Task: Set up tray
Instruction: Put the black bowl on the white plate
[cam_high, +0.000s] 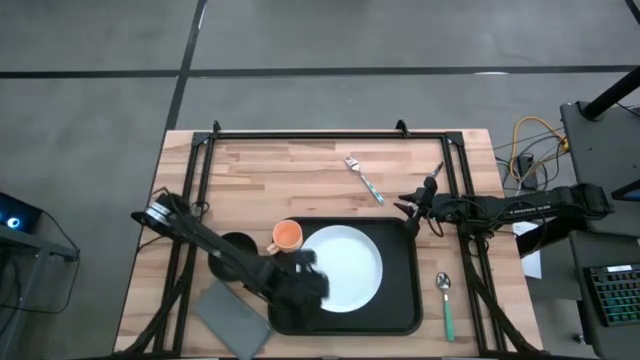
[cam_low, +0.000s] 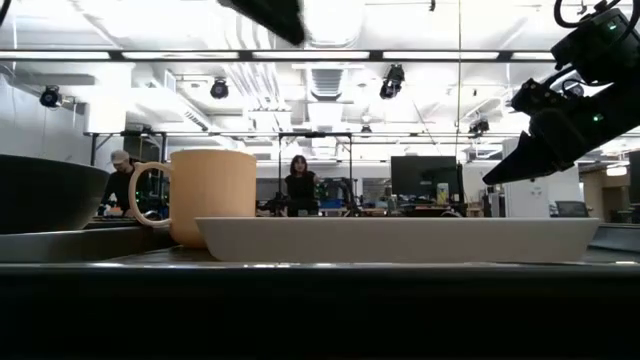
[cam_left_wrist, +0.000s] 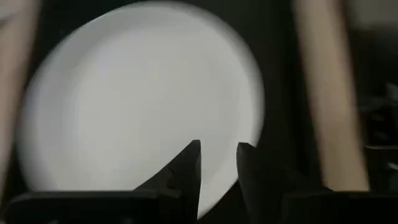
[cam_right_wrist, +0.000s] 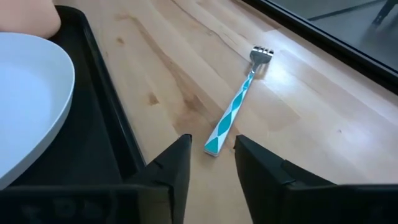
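Left gripper (cam_high: 305, 285) is hanging over the near left part of the tray (cam_high: 405, 300), its fingers (cam_left_wrist: 186, 171) sitting a narrow gap apart and holding nothing. That black tray is lying at the near middle of the wooden table (cam_high: 300, 170). A white plate (cam_high: 345, 268) is resting in it, with an orange mug (cam_high: 287, 236) just beside the plate. Right gripper (cam_high: 405, 207) is waiting by the tray's far right corner, fingers a little apart and empty, near a fork (cam_right_wrist: 233, 115) with a blue and white handle. A green spoon (cam_high: 446, 305) is lying to the tray's right.
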